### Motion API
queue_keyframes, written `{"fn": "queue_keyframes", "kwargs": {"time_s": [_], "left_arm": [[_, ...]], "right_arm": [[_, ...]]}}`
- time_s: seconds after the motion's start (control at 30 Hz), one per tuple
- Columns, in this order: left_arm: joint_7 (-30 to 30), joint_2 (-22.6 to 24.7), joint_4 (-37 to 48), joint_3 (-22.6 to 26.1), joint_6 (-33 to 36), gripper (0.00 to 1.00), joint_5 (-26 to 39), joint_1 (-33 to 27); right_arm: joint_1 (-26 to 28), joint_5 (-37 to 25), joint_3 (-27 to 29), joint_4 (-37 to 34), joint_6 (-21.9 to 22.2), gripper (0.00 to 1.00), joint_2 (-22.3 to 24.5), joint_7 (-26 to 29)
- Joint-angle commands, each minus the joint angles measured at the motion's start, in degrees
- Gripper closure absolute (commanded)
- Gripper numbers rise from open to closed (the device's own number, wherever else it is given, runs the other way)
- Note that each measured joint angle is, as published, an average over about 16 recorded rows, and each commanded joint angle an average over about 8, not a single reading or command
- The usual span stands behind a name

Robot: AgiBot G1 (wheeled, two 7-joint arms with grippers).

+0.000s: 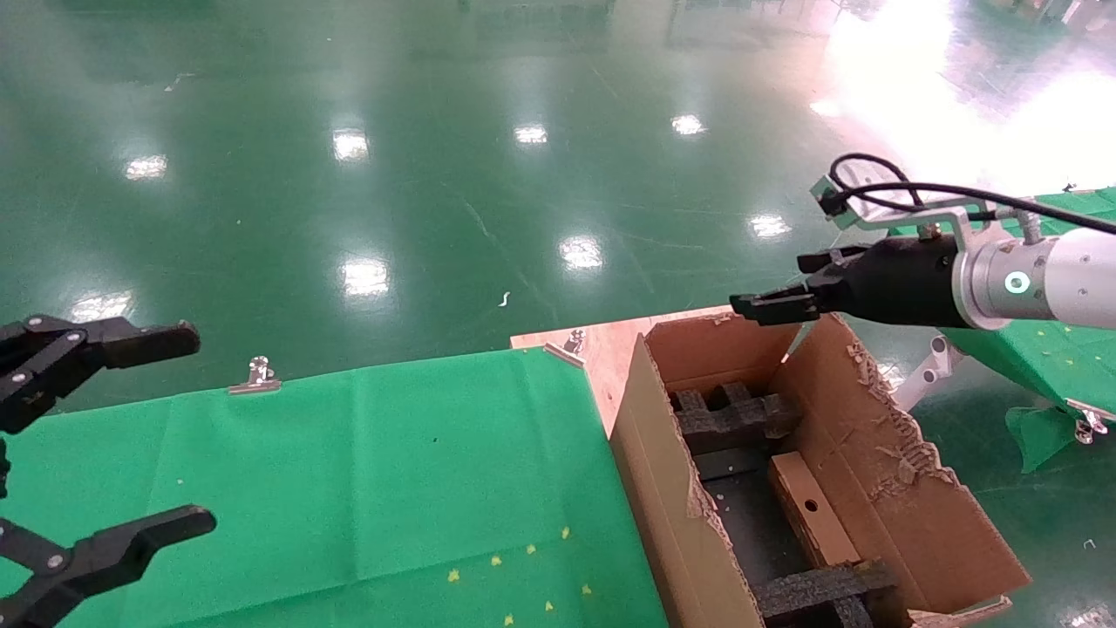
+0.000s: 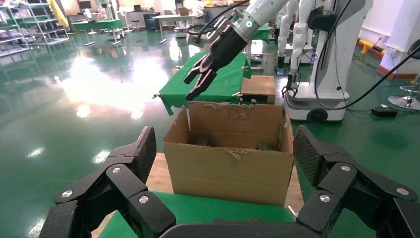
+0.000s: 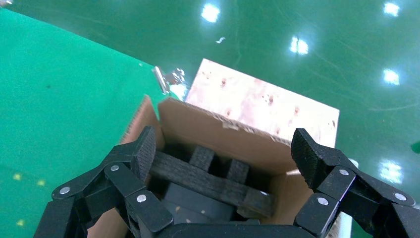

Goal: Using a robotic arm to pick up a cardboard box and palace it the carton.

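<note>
- Carton [image 1: 872,453] stands at the right end of the table, open on top, with torn and ragged flaps.
- Black foam inserts [image 1: 737,414] sit inside the carton, one at the far end and one at the near end.
- The box [image 1: 811,510], slim and brown, lies inside the carton between the two inserts, along the right wall. One small round hole shows on its upper face.
- The right gripper [image 1: 772,301] hangs in the air above the far edge of the carton, and it touches nothing. It is on the white arm [image 1: 1077,279] with the green ring.
- Its jaws are spread wide and hold nothing. In the right wrist view the two fingers [image 3: 143,153] stand well apart, and the far end of the carton with one foam insert shows between them.
- The left gripper [image 1: 131,436] is at the left edge of the head view, above the green cloth [image 1: 392,488], well apart from the carton. Its jaws are spread too and they are empty.
- In the left wrist view the carton [image 2: 230,158] shows between the left fingers [image 2: 138,153], farther off, and the right gripper [image 2: 198,84] hangs above it.
- The cloth covers the table and is held by metal clips [image 1: 255,377] at the far edge. A bare wood corner [image 1: 610,349] of the table shows just beside the carton.
- The floor [image 1: 436,174] around is green and glossy.
</note>
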Motion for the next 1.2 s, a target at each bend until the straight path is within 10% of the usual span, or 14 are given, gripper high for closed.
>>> {"fn": "queue_keyframes", "kwargs": {"time_s": [0.03,1.2], "left_arm": [[0.00,0.00,0.00,0.00,0.00,0.00,0.00,0.00],[0.00,0.00,0.01,0.01,0.00,0.00,-0.01,0.00]], "right_arm": [[0.15,0.06,-0.01,0.24,-0.11,0.00,0.10,0.07],[-25.66,18.10,37.99,0.72,-22.41,0.00,-6.77,-26.21]]}}
